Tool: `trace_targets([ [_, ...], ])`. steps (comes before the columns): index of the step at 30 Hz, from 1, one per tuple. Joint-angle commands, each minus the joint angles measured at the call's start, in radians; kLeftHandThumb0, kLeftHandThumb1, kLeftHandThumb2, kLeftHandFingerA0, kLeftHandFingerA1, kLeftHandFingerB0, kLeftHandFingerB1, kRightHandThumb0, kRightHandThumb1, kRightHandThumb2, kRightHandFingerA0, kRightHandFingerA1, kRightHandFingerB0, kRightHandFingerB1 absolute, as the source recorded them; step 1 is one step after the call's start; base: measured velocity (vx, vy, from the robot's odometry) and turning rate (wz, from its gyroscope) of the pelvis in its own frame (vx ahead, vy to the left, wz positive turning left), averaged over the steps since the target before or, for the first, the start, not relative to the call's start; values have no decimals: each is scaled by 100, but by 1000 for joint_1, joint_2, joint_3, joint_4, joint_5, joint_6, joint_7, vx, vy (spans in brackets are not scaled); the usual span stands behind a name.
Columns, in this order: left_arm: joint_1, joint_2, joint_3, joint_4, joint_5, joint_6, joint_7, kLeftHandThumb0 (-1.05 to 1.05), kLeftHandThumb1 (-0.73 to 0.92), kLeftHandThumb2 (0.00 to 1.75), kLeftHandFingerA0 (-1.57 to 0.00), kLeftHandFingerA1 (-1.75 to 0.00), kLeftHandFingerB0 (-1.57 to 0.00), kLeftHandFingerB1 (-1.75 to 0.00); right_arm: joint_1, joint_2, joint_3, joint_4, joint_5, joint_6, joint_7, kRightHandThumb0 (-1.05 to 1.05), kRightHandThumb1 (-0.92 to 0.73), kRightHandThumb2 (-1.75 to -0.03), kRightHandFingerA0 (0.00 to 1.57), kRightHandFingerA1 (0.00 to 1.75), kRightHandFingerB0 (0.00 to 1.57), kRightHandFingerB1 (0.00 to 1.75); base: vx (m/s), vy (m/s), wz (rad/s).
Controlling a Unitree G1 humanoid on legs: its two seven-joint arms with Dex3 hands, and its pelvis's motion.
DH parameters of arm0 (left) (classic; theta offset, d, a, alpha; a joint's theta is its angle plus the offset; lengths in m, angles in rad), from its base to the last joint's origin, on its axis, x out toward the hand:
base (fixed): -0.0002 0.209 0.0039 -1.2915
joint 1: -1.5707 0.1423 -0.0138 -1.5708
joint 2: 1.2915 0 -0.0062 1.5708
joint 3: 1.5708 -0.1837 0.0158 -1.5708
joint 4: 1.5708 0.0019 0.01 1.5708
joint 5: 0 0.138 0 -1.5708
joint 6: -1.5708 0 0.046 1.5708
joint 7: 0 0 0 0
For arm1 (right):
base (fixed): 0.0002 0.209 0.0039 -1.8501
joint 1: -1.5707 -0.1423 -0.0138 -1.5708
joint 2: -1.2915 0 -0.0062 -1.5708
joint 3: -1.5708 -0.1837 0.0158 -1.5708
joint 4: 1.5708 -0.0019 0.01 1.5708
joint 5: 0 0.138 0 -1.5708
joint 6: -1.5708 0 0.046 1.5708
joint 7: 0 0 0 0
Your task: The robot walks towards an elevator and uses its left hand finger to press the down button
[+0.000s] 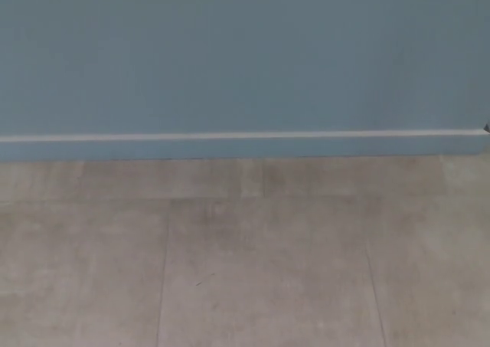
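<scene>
None of the task's things shows in the head view: the down button is out of frame, as are the left robot hand and right robot hand, so their grip and position relative to it cannot be told. A blue wall (245,56) with matching skirting (245,147) meets a grey tiled floor (268,270).

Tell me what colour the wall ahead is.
The wall is a plain muted blue, with a thin pale line along its base; the head view shows it.
</scene>
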Motion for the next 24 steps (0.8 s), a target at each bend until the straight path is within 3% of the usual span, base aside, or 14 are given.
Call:
trace_targets([
  [1,-16,14,5,57,17,-164,43,-35,66,60,-66,-64,-58,-43,9,-33,13,29,-35,-147,-101,-36,-55,-57,63,54,51,37,0,0,0],
  [24,-16,8,3,73,24,-205,53,-37,67,60,-66,-73,-60,-45,-7,-33,-10,48,-25,-157,-76,-39,-57,-57,77,62,51,37,0,0,0],
])
